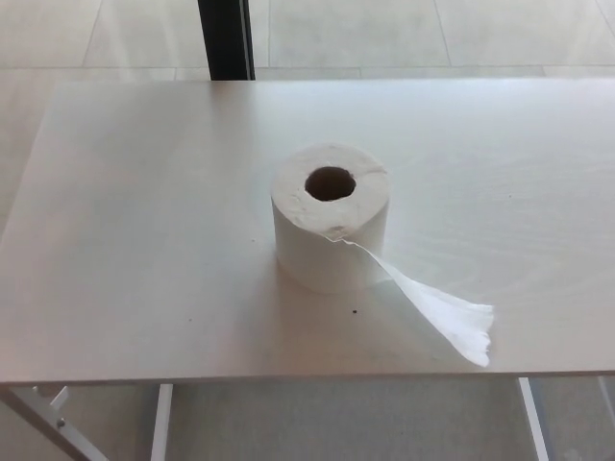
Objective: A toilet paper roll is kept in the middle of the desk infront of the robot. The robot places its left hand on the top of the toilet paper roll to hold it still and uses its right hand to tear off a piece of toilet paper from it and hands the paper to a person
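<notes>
Neither of my hands shows in the head view, so I cannot say whether their fingers are apart or closed; both arms are somewhere outside the picture, the left off one side and the right off the other.

Where my left hand should come down, the toilet paper roll (331, 219) stands upright on its end in the middle of the desk (144, 240), its cardboard core hole (330, 183) facing up at me. Nothing rests on its top. On the side my right hand would reach from, a loose tail of paper (432, 312) hangs off the roll's upper edge and trails down across the desk toward the near edge, ending in a ragged, torn-looking tip (476, 338) close to that edge. The tail is joined to the roll.

Beyond the desk's far edge a dark post (225, 38) rises from a pale tiled floor (432, 34). No person is visible.

As I judge it, the task has not begun: the roll is not pinned, no sheet is torn away, and nothing is handed over. Left to do: press my left hand onto the roll, take the tail with my right, tear, and pass it on.
</notes>
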Controlling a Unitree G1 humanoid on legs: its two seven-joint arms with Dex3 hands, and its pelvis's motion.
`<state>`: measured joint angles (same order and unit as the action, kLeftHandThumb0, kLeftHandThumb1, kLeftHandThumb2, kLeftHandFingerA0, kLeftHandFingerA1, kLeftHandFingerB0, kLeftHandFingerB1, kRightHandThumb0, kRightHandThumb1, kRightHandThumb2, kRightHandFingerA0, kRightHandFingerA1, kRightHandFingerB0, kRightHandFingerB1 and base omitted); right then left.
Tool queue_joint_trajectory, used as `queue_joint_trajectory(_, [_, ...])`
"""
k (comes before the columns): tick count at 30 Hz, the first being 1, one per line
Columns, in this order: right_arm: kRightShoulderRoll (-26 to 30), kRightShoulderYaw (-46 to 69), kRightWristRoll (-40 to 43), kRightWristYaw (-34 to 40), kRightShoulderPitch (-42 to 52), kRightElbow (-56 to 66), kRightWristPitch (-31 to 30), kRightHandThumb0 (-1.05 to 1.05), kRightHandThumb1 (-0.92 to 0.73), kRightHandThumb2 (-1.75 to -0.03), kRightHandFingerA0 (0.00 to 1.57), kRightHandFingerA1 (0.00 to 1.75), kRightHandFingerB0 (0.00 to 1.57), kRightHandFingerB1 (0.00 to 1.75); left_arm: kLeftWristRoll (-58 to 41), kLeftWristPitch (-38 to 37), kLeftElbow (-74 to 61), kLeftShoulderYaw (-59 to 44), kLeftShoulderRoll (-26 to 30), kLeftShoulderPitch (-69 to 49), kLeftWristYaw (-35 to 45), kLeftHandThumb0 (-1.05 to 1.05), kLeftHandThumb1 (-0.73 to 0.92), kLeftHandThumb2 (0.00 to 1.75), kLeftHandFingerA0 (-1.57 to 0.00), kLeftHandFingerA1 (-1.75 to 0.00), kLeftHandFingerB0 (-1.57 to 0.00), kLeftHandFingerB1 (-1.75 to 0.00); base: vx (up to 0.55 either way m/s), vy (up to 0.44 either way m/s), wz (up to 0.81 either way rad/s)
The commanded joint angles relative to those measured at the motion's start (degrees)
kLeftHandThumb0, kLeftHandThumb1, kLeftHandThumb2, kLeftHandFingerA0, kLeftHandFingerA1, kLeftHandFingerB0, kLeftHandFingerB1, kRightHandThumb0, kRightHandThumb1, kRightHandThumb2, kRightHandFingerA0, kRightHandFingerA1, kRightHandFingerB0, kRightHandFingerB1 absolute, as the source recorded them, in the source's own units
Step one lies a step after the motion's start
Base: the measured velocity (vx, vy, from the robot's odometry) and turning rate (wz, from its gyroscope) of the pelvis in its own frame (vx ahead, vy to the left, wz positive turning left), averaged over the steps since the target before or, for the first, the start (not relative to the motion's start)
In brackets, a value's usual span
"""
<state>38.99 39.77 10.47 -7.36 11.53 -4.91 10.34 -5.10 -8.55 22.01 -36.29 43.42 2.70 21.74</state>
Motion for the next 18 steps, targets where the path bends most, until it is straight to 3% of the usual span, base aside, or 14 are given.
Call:
queue_joint_trajectory(1, [4.2, -12.0, 5.8, -2.6, -12.7, 27.6, -11.6, -0.73, -0.75, -0.63, 0.12, 0.54, 0.21, 0.38, -7.0, 14.1, -29.6, 6.0, 2.1, 18.2, -5.7, -0.67, 0.57, 0.97, -0.32, -0.6, -0.31, -0.55, 0.0, 0.0, 0.0])
queue_joint_trajectory(5, [2.5, -18.6, 2.3, -3.1, -13.5, 32.2, -16.2, -0.77, -0.74, -0.62, 0.15, 0.5, 0.22, 0.34, -3.1, 15.6, -30.9, 13.0, -1.1, 23.1, -4.1, -0.66, 0.58, 0.97, -0.29, -0.58, -0.28, -0.53, 0.0, 0.0, 0.0])
queue_joint_trajectory(6, [1.3, -23.0, 0.9, -4.3, -13.7, 33.6, -16.9, -0.7, -0.75, -0.62, 0.13, 0.47, 0.2, 0.33, 2.8, 14.3, -32.6, 17.8, -2.1, 24.5, -3.4, -0.67, 0.78, 0.63, -0.34, -0.48, -0.37, -0.41, 0.0, 0.0, 0.0])
queue_joint_trajectory(8, [-1.0, -27.9, -2.7, -3.8, -13.9, 35.3, -17.4, -0.68, -0.73, -0.61, 0.17, 0.47, 0.25, 0.33, 4.9, 14.4, -33.6, 22.3, -3.7, 26.0, -1.8, -0.68, 0.77, 0.63, -0.32, -0.48, -0.37, -0.39, 0.0, 0.0, 0.0])
queue_joint_trajectory(9, [-1.7, -30.3, -3.9, -4.1, -14.0, 35.7, -18.0, -0.72, -0.57, -0.9, 0.12, 0.52, 0.16, 0.45, 7.4, 14.1, -34.5, 24.7, -3.9, 26.5, -1.0, -0.67, 0.78, 0.63, -0.32, -0.49, -0.37, -0.39, 0.0, 0.0, 0.0])
queue_joint_trajectory(11, [-3.6, -34.5, -6.2, -3.6, -14.0, 36.1, -19.9, -0.71, -0.54, -0.88, 0.12, 0.52, 0.2, 0.45, 9.1, 14.5, -35.5, 28.5, -5.8, 26.7, -0.3, -0.65, 0.78, 0.63, -0.35, -0.47, -0.38, -0.4, 0.0, 0.0, 0.0])
queue_joint_trajectory(12, [-4.4, -36.5, -8.0, -3.9, -14.1, 35.1, -18.4, -0.69, -0.69, -0.59, 0.17, 0.46, 0.29, 0.32, 9.6, 14.9, -35.7, 30.2, -6.7, 26.8, 0.0, -0.68, 0.61, 1.01, -0.28, -0.57, -0.33, -0.54, 0.0, 0.0, 0.0])
queue_joint_trajectory(18, [-6.3, -44.7, -11.5, -5.8, -15.5, 31.3, -18.6, -0.54, -0.65, -0.6, 0.25, 0.49, 0.35, 0.39, 14.8, 15.1, -36.1, 37.1, -9.1, 26.9, -0.6, -0.66, 0.59, 0.99, -0.28, -0.58, -0.35, -0.56, 0.0, 0.0, 0.0])
